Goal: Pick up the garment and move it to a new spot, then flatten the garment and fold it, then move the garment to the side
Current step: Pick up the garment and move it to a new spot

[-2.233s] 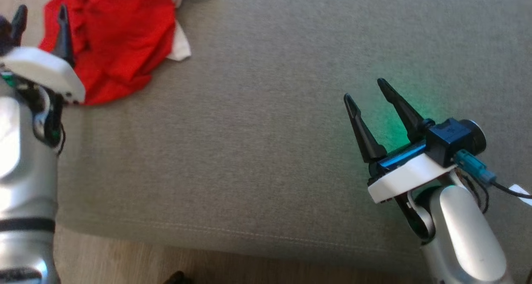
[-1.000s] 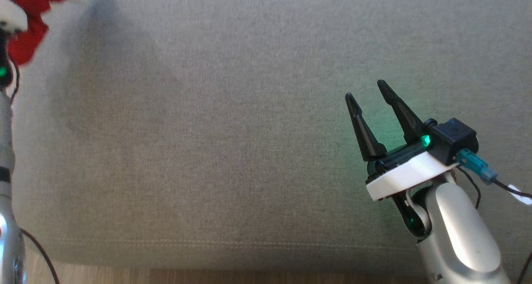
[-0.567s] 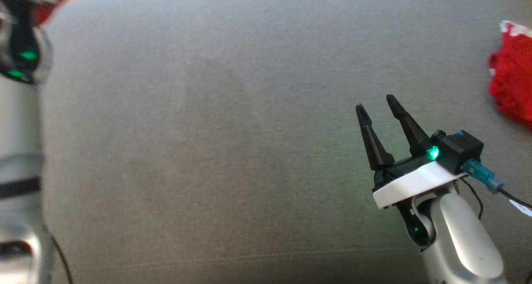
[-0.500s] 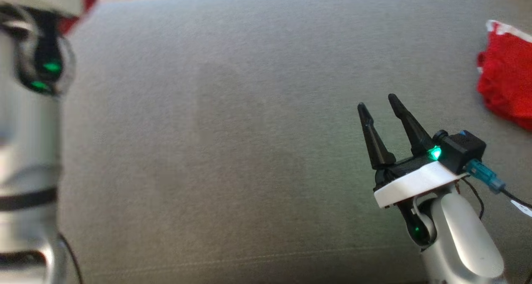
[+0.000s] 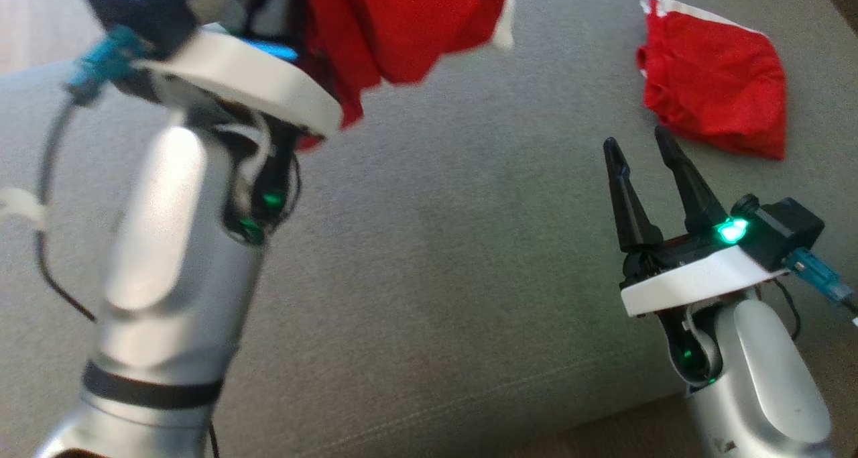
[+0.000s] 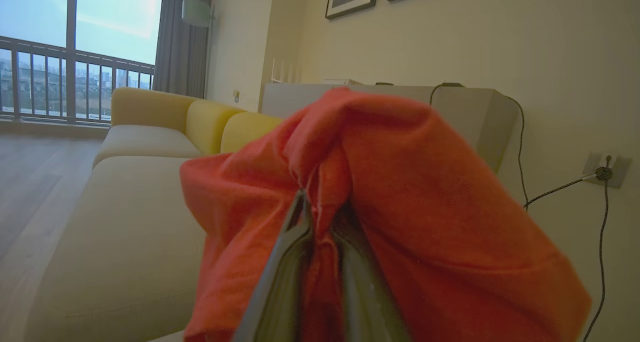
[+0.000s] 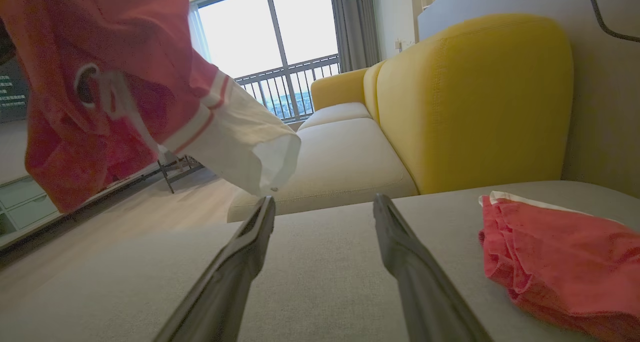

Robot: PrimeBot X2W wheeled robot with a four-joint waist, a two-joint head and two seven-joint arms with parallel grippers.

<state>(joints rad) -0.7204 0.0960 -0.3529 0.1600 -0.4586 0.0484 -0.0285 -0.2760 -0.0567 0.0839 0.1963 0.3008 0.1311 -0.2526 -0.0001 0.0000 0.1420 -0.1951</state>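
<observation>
The garment point(image 5: 415, 22) hangs from the left gripper point(image 6: 320, 207), above the far left of the seat cushion point(image 5: 436, 243). The right gripper point(image 5: 635, 137) sits over the cushion's near right side. A second cloth point(image 5: 717, 99) lies on the cushion just beyond that gripper, to its right.

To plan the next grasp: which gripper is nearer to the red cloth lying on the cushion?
Right. The right gripper is open just beside the lying cloth; the left gripper is far across the cushion, shut on the held garment.
</observation>
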